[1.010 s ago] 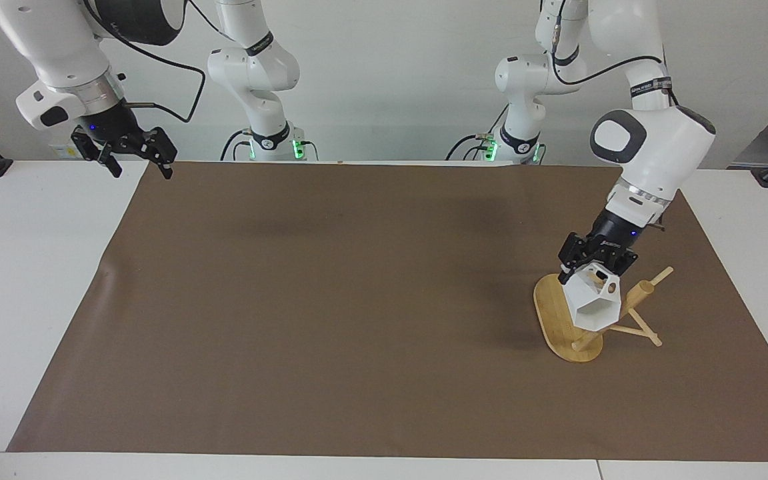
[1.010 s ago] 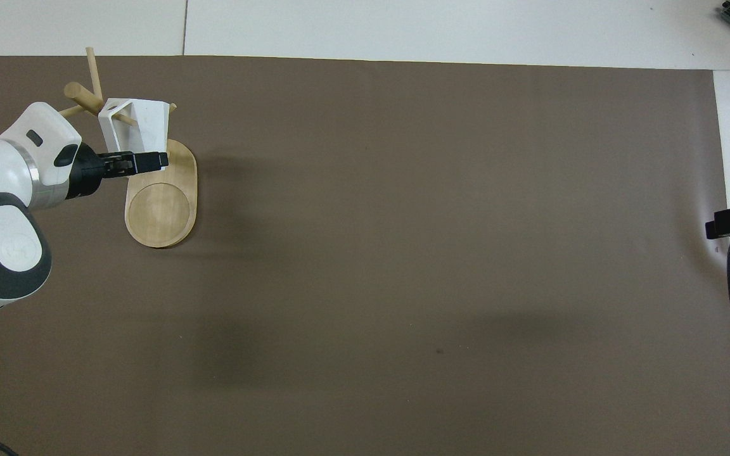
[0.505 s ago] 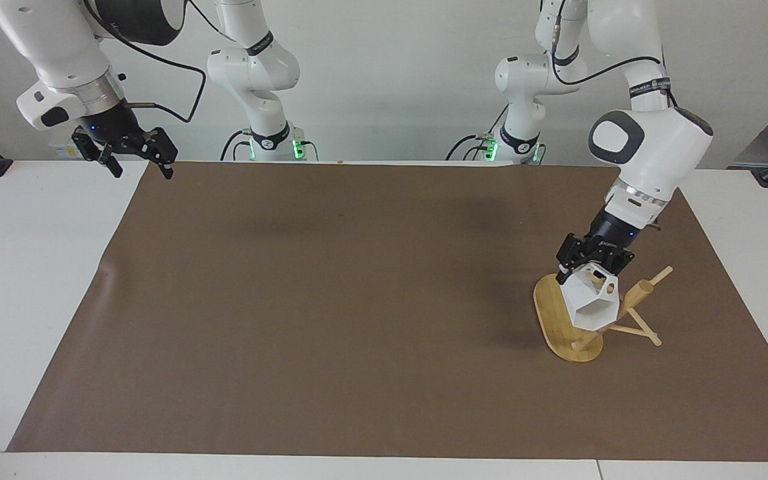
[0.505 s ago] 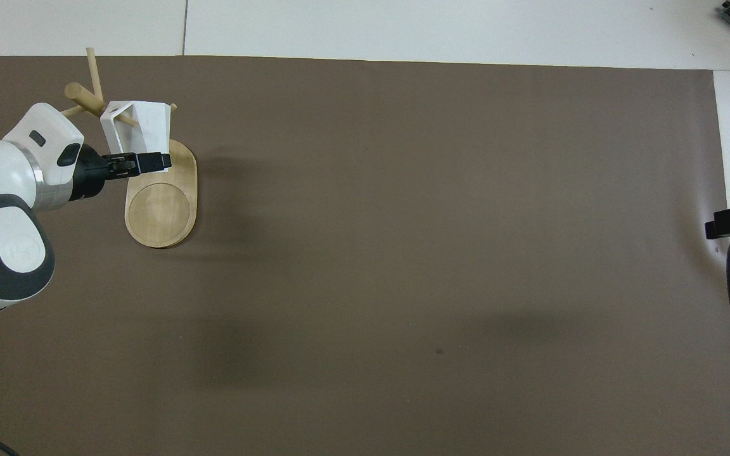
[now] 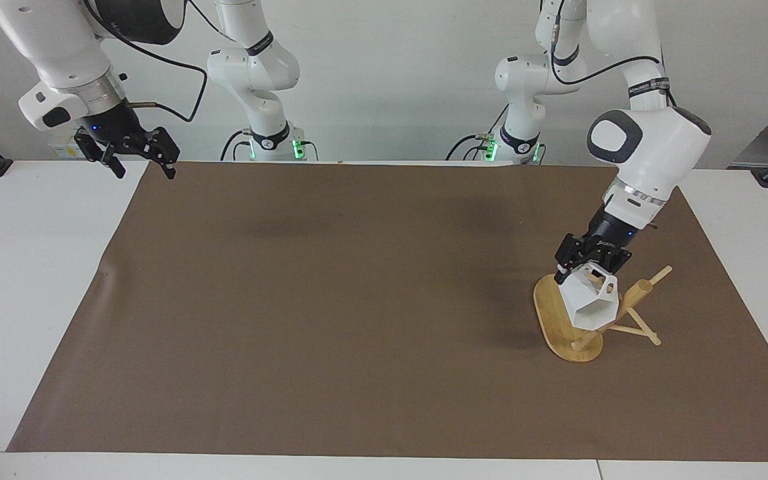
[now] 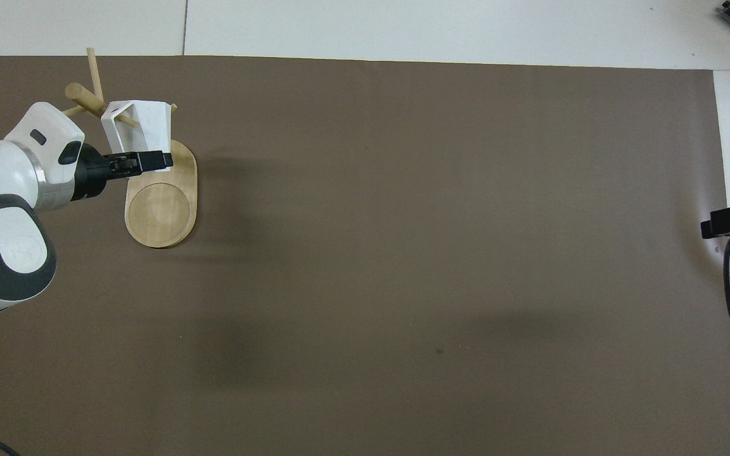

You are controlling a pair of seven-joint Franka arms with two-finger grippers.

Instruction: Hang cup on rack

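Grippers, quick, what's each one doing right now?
Left tool: shut on the cup, at the rack.
Right tool: open, empty, waiting.

Rack stands at my left arm's end of the mat. Cup over its base, against the post, seemingly on a peg.

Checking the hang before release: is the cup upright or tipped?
Tipped: the cup hangs on the rack, its open mouth sideways.
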